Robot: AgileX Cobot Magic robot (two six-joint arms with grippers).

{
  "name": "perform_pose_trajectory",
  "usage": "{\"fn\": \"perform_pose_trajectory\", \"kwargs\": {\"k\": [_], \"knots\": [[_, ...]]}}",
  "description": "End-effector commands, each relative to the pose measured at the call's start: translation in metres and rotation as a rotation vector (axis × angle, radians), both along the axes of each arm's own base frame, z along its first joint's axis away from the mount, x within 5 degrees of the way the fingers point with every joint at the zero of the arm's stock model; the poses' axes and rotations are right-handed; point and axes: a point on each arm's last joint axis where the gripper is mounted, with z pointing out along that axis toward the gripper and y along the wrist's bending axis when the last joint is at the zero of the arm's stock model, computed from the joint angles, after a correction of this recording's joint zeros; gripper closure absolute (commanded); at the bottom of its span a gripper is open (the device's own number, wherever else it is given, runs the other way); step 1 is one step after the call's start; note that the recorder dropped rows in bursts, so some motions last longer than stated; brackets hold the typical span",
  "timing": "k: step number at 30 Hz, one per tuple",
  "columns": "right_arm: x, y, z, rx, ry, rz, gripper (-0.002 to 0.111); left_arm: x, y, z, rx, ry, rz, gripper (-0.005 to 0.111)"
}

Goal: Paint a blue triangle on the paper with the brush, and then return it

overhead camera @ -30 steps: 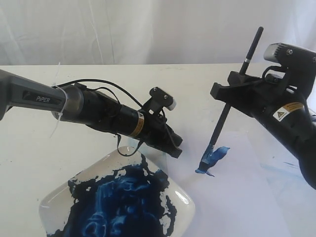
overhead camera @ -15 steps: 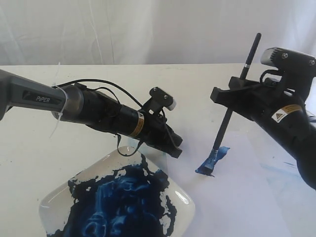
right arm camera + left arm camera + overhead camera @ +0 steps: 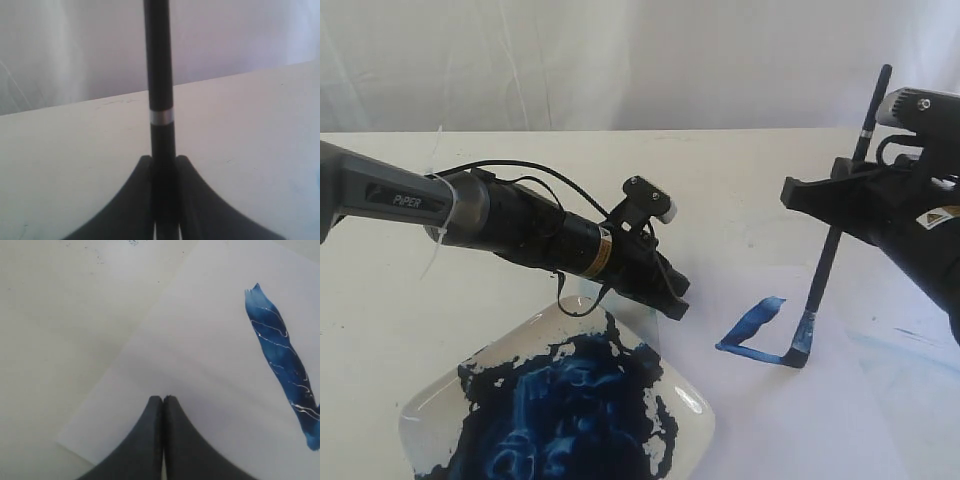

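Right gripper (image 3: 810,197) pinches brush (image 3: 823,270) on paper (image 3: 820,425); paint dish (image 3: 420,400) apart.

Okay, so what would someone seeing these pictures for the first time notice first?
The dish flooded with dark blue paint at the exterior view's lower left stands out most. Right of it on the paper, the blue triangle shows just two strokes, and the brush, gripped in the right tool, touches the end of the lower one.

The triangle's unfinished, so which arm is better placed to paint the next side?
Right. The right fingers clamp the brush, bristles touching the paper at the blue stroke's end. Left fingers are shut, empty.
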Motion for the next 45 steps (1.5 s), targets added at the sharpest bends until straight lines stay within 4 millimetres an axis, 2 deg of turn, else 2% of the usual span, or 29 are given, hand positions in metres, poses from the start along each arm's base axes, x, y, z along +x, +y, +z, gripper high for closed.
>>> {"fn": "perform_pose_trajectory", "kwargs": {"k": [1,19,27,31,36,45], "knots": [[-0.003,-0.008,0.001,-0.042,0.019,-0.052,0.108,-0.002,-0.002,-0.001,0.009,-0.006,-0.01,0.107],[-0.007,-0.015,0.009,-0.059,0.005,-0.093,0.108,-0.002,-0.002,-0.001,0.009,-0.006,-0.01,0.107],[-0.007,-0.021,0.025,0.004,-0.111,-0.16,0.108,-0.002,-0.002,-0.001,0.009,-0.006,-0.01,0.107],[-0.005,-0.017,0.031,0.067,-0.14,-0.133,0.108,-0.002,-0.002,-0.001,0.009,-0.006,-0.01,0.107],[0.006,-0.003,0.036,0.036,-0.207,-0.053,0.108,-0.002,-0.002,-0.001,0.009,-0.006,-0.01,0.107],[0.034,0.013,0.024,0.019,-0.215,-0.081,0.108,-0.002,-0.002,-0.001,0.009,-0.006,-0.01,0.107]]}}
